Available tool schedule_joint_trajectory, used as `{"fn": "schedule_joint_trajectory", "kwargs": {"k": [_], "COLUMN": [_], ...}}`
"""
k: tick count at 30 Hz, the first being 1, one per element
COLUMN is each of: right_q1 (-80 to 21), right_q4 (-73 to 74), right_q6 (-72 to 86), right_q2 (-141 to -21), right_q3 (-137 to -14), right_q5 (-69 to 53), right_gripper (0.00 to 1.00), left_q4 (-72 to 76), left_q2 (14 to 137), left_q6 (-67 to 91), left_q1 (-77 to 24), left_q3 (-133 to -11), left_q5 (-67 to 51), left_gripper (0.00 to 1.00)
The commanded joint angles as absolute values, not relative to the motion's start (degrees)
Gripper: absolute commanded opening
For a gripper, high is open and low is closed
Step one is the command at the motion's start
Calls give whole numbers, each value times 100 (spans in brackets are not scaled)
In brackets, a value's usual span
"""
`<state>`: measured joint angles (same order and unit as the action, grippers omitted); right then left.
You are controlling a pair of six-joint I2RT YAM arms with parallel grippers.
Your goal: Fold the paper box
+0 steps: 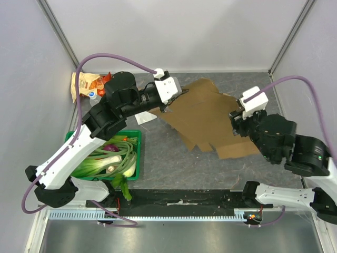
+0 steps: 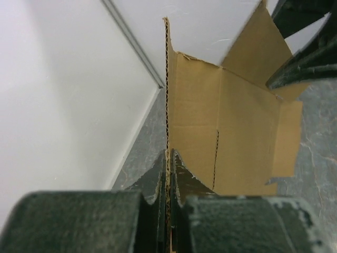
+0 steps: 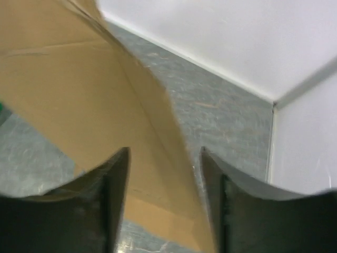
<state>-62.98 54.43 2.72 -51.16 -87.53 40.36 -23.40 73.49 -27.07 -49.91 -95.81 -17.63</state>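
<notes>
**Flat cardboard held between two arms**

A grey mottled bench sits inside white walls. At its left stands a green crate of vegetables. An orange snack bag lies behind it and a white card just beside it. The paper box, unfolded, is held up tilted, well above mid-bench. The left end effector pinches its left edge. The right end effector is spread, the box's right edge between its fingers.

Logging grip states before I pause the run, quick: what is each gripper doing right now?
Left gripper: closed, pinching an edge of the paper box.
Right gripper: open, fingers either side of the box's cardboard, not clamping it.
</notes>
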Motion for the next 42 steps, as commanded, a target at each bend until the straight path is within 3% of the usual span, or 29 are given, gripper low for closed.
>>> {"fn": "schedule_joint_trajectory", "kwargs": {"k": [1,6,9,20,26,33,36,42], "right_q1": [-6302,-6293,-6302,-6302,-6302,-6293,-5934,-4387], "right_q4": [4475,3465,3016,3848,4244,4246,3921,2814], "right_q6": [1018,442,-297,-519,-589,-685,-703,-965], "right_q2": [-5448,-5915,-5898,-5423,-5703,-6363,-6547,-6741], "right_q3": [-8324,-8534,-8867,-10817,-10741,-10152,-9766,-8624], "right_q5": [6195,6628,6268,4327,4429,4650,4080,1706], "right_gripper": [75,88,97,98,98,95,94,90], "left_q4": [-1425,-923,-1176,-1468,-722,624,222,-448], "left_q2": [7549,8015,8244,7770,7225,6663,6548,6732], "left_q6": [-2033,-760,215,2741,3523,4395,3670,2296], "left_q1": [-4983,-4914,-4598,-4412,-4123,-2719,-2383,-2241], "left_q3": [-9694,-10351,-10922,-11128,-9460,-7639,-7182,-6803], "left_q5": [-995,305,177,-1020,-1133,-2732,-3111,-3383], "left_gripper": [2,2,2,2,2,2,2,2]}}
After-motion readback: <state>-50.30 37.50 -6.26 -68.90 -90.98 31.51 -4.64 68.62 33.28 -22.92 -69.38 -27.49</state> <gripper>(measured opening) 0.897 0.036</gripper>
